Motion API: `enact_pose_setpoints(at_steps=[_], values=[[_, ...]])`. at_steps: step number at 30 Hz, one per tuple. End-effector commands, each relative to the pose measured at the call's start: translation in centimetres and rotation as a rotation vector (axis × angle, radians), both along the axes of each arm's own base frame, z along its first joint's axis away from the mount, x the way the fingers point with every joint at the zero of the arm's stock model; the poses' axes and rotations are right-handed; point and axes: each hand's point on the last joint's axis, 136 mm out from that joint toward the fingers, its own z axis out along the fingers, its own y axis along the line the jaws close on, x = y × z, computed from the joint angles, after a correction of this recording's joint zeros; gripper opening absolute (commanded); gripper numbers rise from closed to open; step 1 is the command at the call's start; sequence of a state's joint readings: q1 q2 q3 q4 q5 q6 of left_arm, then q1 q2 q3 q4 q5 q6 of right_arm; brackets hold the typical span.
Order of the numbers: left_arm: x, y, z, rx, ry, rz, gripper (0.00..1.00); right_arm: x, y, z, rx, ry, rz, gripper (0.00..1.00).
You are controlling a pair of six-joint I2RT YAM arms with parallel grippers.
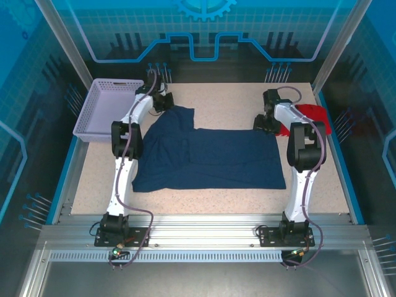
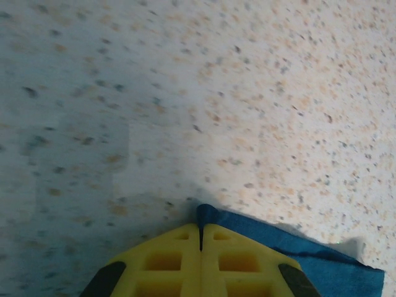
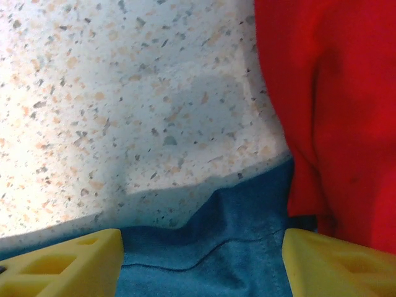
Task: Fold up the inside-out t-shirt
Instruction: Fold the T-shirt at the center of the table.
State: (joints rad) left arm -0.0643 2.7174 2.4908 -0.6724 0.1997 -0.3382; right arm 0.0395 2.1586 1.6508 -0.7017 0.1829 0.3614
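Left gripper [image 2: 200, 230] is pinching, jaws fully together, the far corner of a sleeve [image 1: 180, 116] of the shirt [image 1: 210, 158]. Right gripper [image 3: 201, 266] is standing wide, straddling the shirt's far-right edge just beside a red garment [image 3: 328, 111], with nothing clamped. The shirt is lying flat in the middle of the bench [image 1: 216, 201], its long axis running left to right; shoulders judged left, hem right, collar not discernible. Cloth is judged light, soft and limp, sagging between holds; it is best taken by pinching corners or hems at both ends together.
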Motion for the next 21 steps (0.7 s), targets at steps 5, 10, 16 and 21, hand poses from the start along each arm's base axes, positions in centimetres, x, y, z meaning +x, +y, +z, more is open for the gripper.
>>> enact_pose_setpoints(at_steps=[5,10,16,21], values=[[-0.3,1.9,1.2,-0.020,0.006,0.040,0.00,-0.1,-0.6,-1.2,0.028,0.085,-0.014,0.69],[-0.3,2.0,1.2,-0.024,0.009,0.044,0.00,0.2,-0.3,-2.0,0.057,0.127,-0.005,0.70],[-0.3,2.0,1.5,-0.030,0.001,0.041,0.00,0.9,-1.4,-1.0,0.076,0.078,-0.039,0.73],[-0.3,2.1,1.4,-0.035,0.002,0.042,0.00,1.5,-1.0,-0.6,0.173,0.041,-0.044,0.74]])
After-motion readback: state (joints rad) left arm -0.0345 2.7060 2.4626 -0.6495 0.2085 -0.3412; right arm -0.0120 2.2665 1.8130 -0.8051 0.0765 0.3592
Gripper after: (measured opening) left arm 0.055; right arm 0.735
